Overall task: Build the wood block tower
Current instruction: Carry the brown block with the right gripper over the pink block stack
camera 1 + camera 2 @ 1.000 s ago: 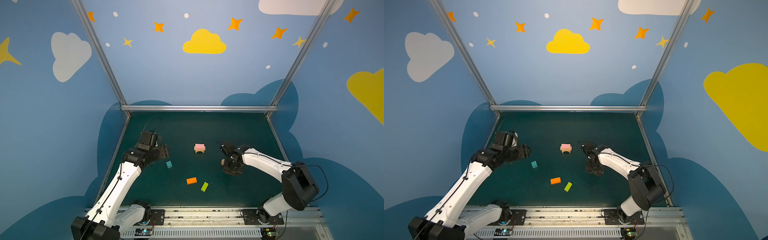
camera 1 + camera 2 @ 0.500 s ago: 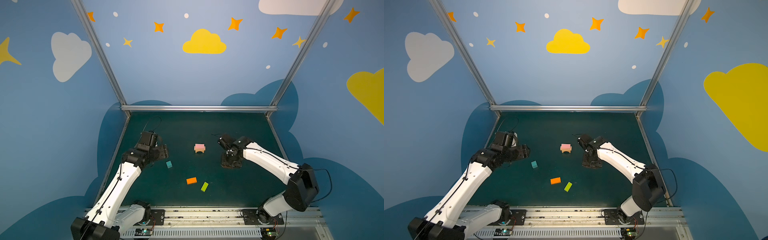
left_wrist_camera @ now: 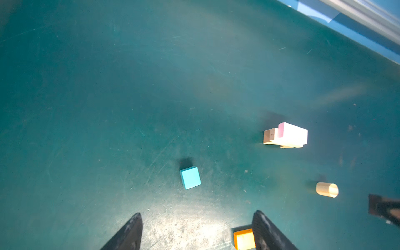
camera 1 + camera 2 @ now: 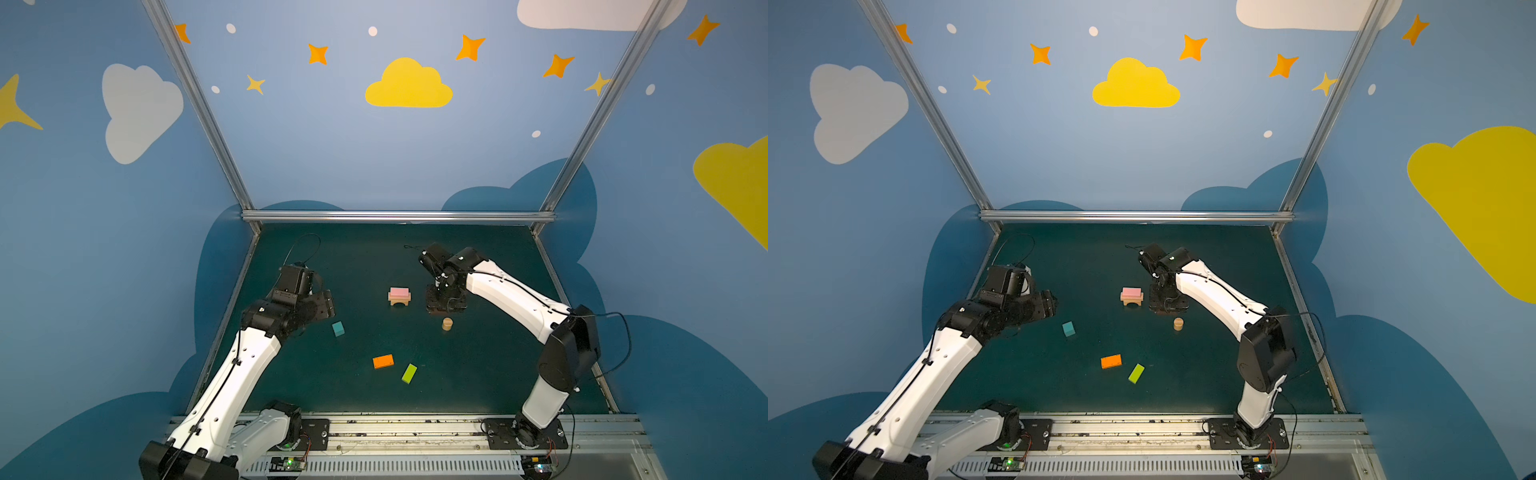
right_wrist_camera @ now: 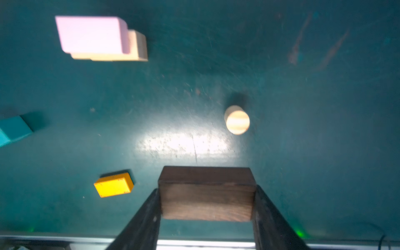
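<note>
Gripping the dark brown wooden brick (image 5: pixel 205 176), your right pincer (image 5: pixel 207 194) may shove the pink brick (image 4: pixel 399 292) off its tan arch (image 4: pixel 400 302); left pincer (image 3: pixel 197 215) wide, empty.

My left arm (image 4: pixel 245 374) and right arm (image 4: pixel 511 297) wear white shells between black joints, with thin black cables running along them. Black screwed plates (image 4: pixel 494 430) anchor both. My left tool (image 3: pixel 198 213) and right tool (image 5: pixel 207 188) have dark, scuffed fingers (image 3: pixel 129 231).

One brown brick (image 5: pixel 206 194), three painted bricks (image 4: pixel 399 292) (image 4: pixel 382 361) (image 4: pixel 409 373), arch (image 4: pixel 393 303), cube (image 4: pixel 338 328), cylinder (image 4: pixel 446 323).
</note>
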`<control>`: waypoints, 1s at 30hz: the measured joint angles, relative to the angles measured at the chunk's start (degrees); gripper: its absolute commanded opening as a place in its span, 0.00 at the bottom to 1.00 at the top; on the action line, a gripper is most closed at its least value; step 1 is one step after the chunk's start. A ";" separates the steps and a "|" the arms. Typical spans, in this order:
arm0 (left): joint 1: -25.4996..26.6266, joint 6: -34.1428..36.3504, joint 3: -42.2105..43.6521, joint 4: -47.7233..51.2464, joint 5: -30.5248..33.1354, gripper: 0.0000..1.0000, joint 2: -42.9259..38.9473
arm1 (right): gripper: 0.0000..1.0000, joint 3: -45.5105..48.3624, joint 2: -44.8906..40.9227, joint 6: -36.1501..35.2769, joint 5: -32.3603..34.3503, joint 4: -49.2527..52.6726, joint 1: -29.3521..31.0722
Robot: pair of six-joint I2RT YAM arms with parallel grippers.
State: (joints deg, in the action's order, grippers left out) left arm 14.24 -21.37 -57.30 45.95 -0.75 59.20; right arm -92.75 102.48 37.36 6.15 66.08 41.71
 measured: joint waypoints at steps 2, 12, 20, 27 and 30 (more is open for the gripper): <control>0.00 0.04 0.28 0.00 0.02 0.79 0.00 | 0.55 -2.99 2.36 -0.35 -0.17 0.28 0.33; -1.18 0.13 1.95 -0.22 -0.02 0.79 -0.83 | 0.55 -18.03 15.50 -1.40 -0.70 1.64 2.67; -2.21 0.11 2.58 -0.46 -0.15 0.79 -0.92 | 0.55 -26.47 20.98 -1.03 -0.81 2.36 2.86; -3.63 0.11 3.13 -0.70 -0.46 0.79 -1.20 | 0.54 -31.76 26.12 0.15 -1.33 2.80 2.86; -4.04 0.09 3.26 -0.79 -0.94 0.79 -1.22 | 0.55 -33.24 28.50 0.57 -1.64 2.75 2.86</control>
State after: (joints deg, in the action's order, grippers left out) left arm 10.20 -21.28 -54.04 45.17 -1.69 57.98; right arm -125.99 130.98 37.93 4.51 68.84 44.58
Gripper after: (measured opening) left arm 0.793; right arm 0.576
